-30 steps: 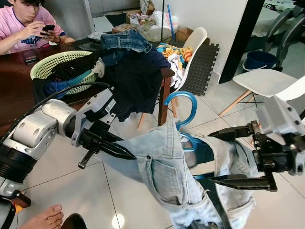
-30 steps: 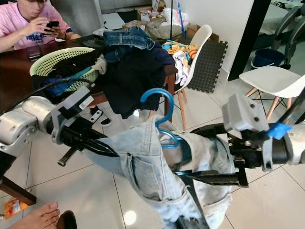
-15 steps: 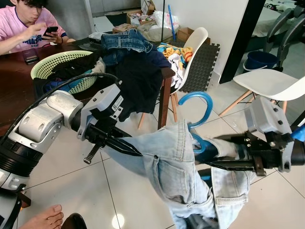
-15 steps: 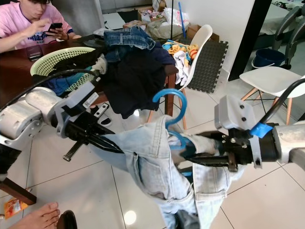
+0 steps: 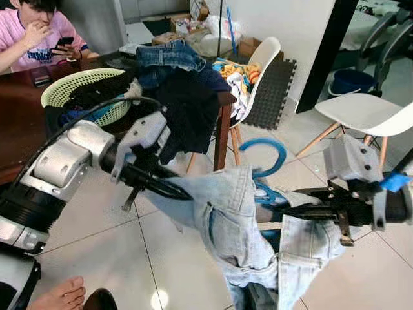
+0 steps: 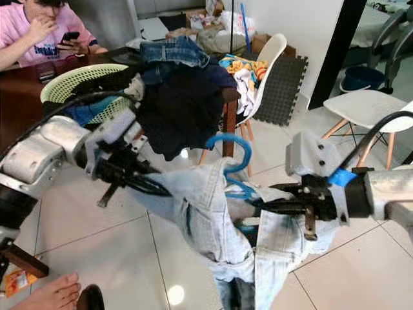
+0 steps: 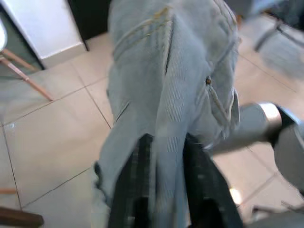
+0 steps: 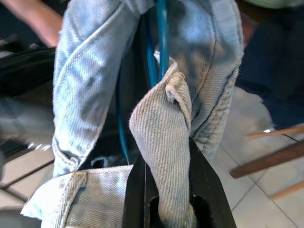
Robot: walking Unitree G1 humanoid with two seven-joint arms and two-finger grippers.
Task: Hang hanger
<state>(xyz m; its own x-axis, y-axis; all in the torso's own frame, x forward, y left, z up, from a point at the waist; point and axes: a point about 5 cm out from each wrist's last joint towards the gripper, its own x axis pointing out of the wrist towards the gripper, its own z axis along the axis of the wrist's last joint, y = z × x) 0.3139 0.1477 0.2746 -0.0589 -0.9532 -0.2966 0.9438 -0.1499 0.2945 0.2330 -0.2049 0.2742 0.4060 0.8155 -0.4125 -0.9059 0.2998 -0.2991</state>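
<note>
We held the pale denim jeans (image 5: 239,219) pinched in both left gripper (image 5: 184,194) and right gripper (image 5: 274,212), spread to steady the blue hanger (image 5: 264,158).

A dark wooden table (image 5: 16,129) stands at the back. A green basket (image 5: 61,90) full of clothes sits on it. Blue jeans (image 5: 169,55) and a dark cloth (image 5: 187,110) hang over the table's edge. A person in a pink shirt (image 5: 29,48) sits at the table and holds a phone (image 5: 63,42). A white chair (image 5: 261,68) beside the table has bright clothes (image 5: 235,74) on it. Another white chair (image 5: 361,110) stands on the tiled floor (image 5: 90,245). A bare foot (image 5: 58,296) shows low on the floor.
</note>
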